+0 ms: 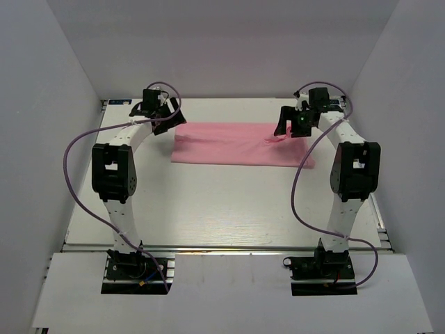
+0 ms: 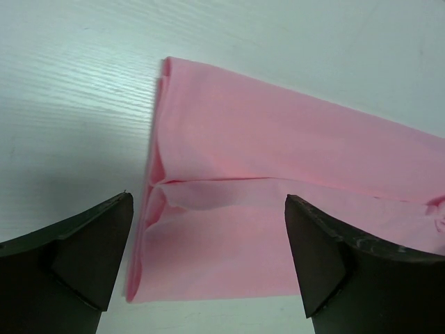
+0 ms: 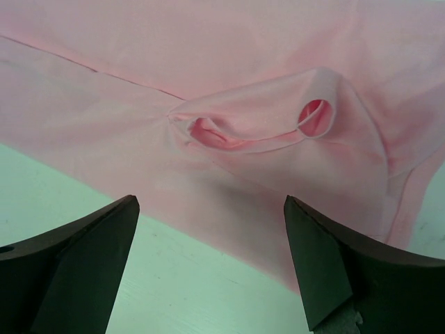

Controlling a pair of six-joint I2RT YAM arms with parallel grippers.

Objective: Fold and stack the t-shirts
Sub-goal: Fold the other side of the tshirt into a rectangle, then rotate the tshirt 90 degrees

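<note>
The pink t-shirt (image 1: 236,144) lies folded into a long flat strip across the far part of the white table (image 1: 222,209). My left gripper (image 1: 165,120) hangs open over its left end; in the left wrist view the folded end (image 2: 229,209) lies flat between the spread fingers, held by nothing. My right gripper (image 1: 290,125) is open over the right end. The right wrist view shows a raised, rumpled sleeve opening (image 3: 316,115) on the cloth ahead of the empty jaws, whose fingertips (image 3: 306,229) stand clear of the fabric.
Grey walls close in the table on the left, far and right sides. Purple cables (image 1: 76,149) loop out from both arms. A metal rail (image 1: 222,247) runs along the near edge ahead of the arm bases.
</note>
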